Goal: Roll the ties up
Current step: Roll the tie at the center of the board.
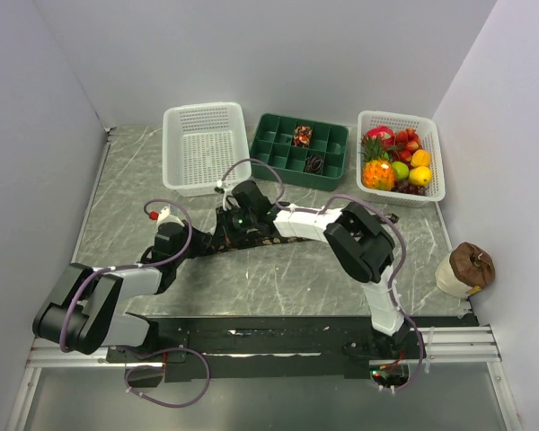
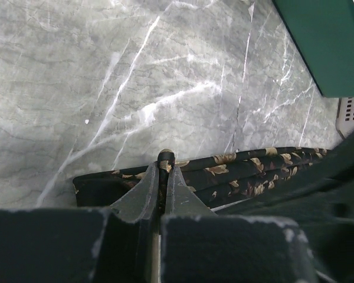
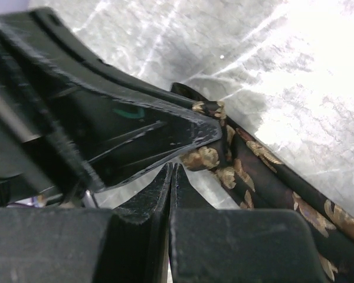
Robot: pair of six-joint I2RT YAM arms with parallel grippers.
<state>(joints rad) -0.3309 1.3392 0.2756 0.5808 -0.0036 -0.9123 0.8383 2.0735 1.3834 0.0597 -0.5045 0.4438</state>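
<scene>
A black-brown tie with tan specks lies stretched along the middle of the table. My left gripper is shut on a folded end of the tie, and the rest of the tie runs off to the right. My right gripper is right beside it, shut and empty, just short of the tie's end that the left fingers pinch. Two rolled ties sit in the green tray, one reddish and one dark.
A green compartment tray stands at the back centre and shows in the left wrist view. A white empty basket is at back left, a basket of fruit at back right. A brown-topped object sits at the right edge.
</scene>
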